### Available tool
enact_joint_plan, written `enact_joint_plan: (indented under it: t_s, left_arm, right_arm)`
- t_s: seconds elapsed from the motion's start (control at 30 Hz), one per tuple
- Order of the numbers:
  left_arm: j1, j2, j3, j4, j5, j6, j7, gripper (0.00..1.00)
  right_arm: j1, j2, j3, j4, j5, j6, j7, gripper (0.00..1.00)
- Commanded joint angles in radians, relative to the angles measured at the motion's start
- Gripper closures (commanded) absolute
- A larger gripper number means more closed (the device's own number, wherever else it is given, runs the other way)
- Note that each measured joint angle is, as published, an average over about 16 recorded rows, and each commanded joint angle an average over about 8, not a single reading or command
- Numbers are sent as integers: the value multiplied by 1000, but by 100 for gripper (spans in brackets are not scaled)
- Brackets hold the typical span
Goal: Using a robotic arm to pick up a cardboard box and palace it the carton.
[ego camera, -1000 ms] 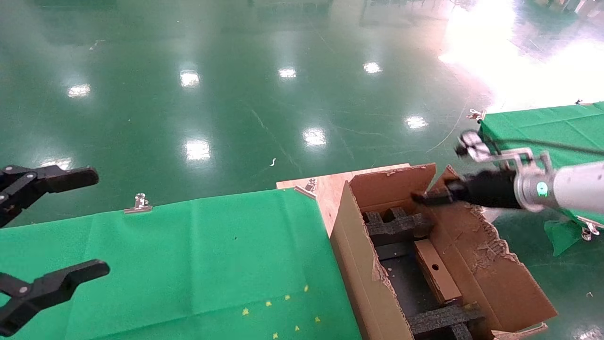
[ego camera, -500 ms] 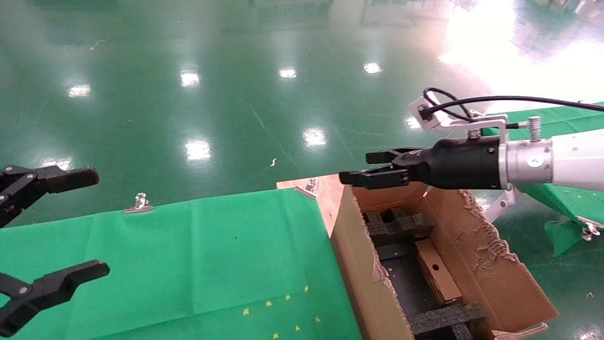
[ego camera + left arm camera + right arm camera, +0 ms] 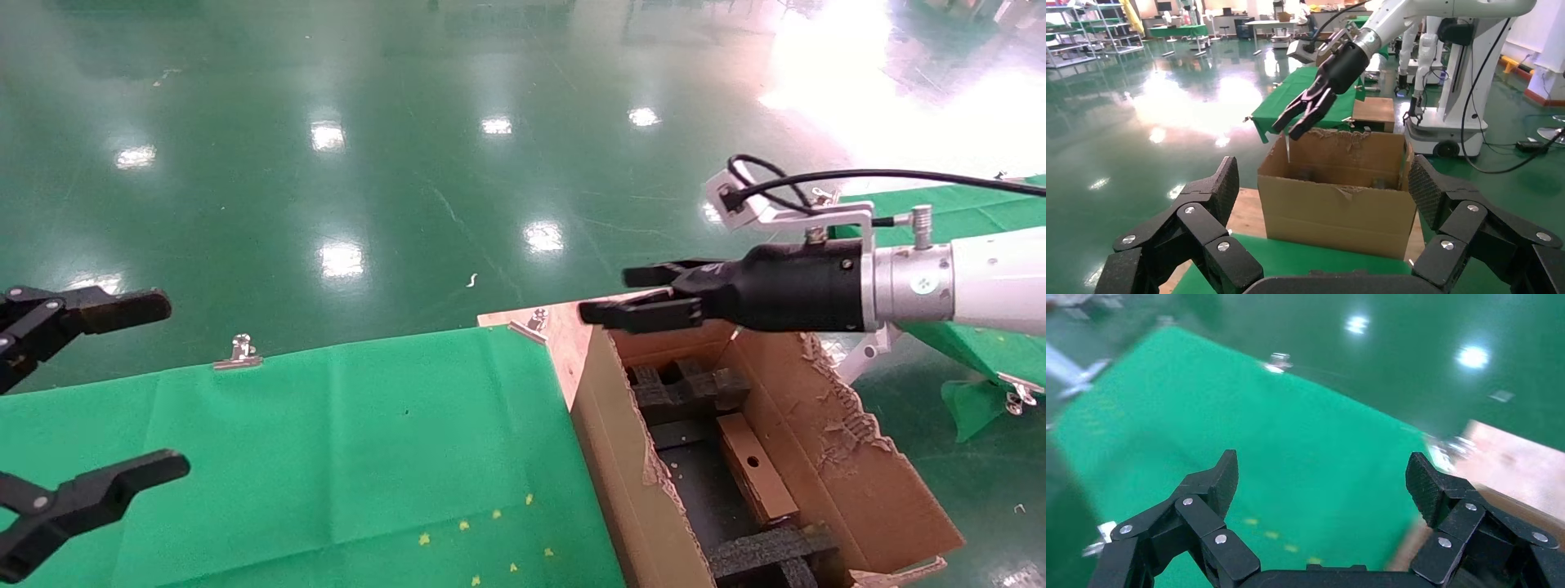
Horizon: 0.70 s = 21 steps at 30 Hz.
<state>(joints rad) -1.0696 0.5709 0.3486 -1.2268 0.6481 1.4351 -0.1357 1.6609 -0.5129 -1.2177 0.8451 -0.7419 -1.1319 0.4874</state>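
Note:
The small cardboard box [image 3: 756, 469] with a round hole lies inside the carton [image 3: 825, 457], between black foam inserts [image 3: 690, 390]. The robotic arm [image 3: 993, 278], my right one, reaches in from the right. My right gripper [image 3: 633, 296] is open and empty, above the carton's far left corner. In the right wrist view it [image 3: 1322, 478] hangs over green cloth. My left gripper [image 3: 90, 384] is open and empty at the left edge. In the left wrist view it [image 3: 1322, 184] faces the carton [image 3: 1340, 208] from a distance, and the right gripper [image 3: 1300, 119] shows above the carton.
The carton stands on a wooden board [image 3: 564, 327] beside a green cloth table [image 3: 327, 449] held by metal clips [image 3: 241, 351]. A second green table [image 3: 940, 212] lies at the right. Glossy green floor lies beyond. Another robot base [image 3: 1444, 131] stands behind the carton.
My right gripper has risen from the far end of the carton and swung left, open and empty. The small box stays lying in the carton. The left arm has not moved.

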Motion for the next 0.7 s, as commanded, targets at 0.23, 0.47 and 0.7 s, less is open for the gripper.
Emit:
enact_joint_plan:
  t_s: [0.23, 0.47, 0.7]
  left_arm:
    - [0, 0, 0, 0, 0, 0, 0, 0]
    - [0, 0, 0, 0, 0, 0, 0, 0]
    - [0, 0, 0, 0, 0, 0, 0, 0]
  right_arm:
    - [-78, -13, 126, 59, 2, -49, -40, 0]
    - [-152, -25, 244, 114, 3, -95, -78, 0]
    - [-226, -38, 362, 170, 5, -141, -116, 0]
